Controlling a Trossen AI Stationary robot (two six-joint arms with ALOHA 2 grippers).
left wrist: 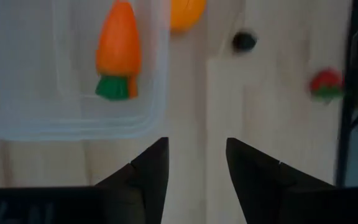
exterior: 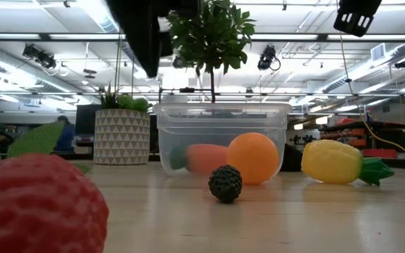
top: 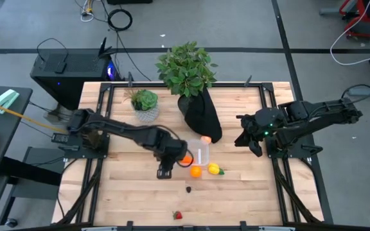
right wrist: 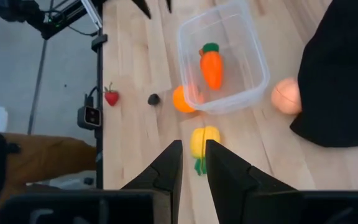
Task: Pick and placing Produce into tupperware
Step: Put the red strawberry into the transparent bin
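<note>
The clear tupperware point(top: 200, 154) stands on the wooden table and the orange carrot point(left wrist: 118, 46) lies on its floor. An orange point(top: 196, 171) touches its near wall. The yellow piece point(top: 214, 169) lies beside the orange. The tiny dark piece point(top: 189, 189) and the red strawberry point(top: 177, 215) lie nearer the front edge. A peach-coloured ball point(top: 205, 138) rests against the black plant wrap. My left gripper point(top: 165, 172) hovers open just left of the tupperware, empty point(left wrist: 197, 155). My right gripper point(top: 252, 144) waits above the table's right side, a narrow gap between its fingers point(right wrist: 193, 158).
A small plant in a white patterned pot point(top: 146, 106) stands at the far left. A taller leafy plant in a black wrap point(top: 201, 112) stands behind the tupperware. Bare wood lies left of my left gripper and right of the yellow piece.
</note>
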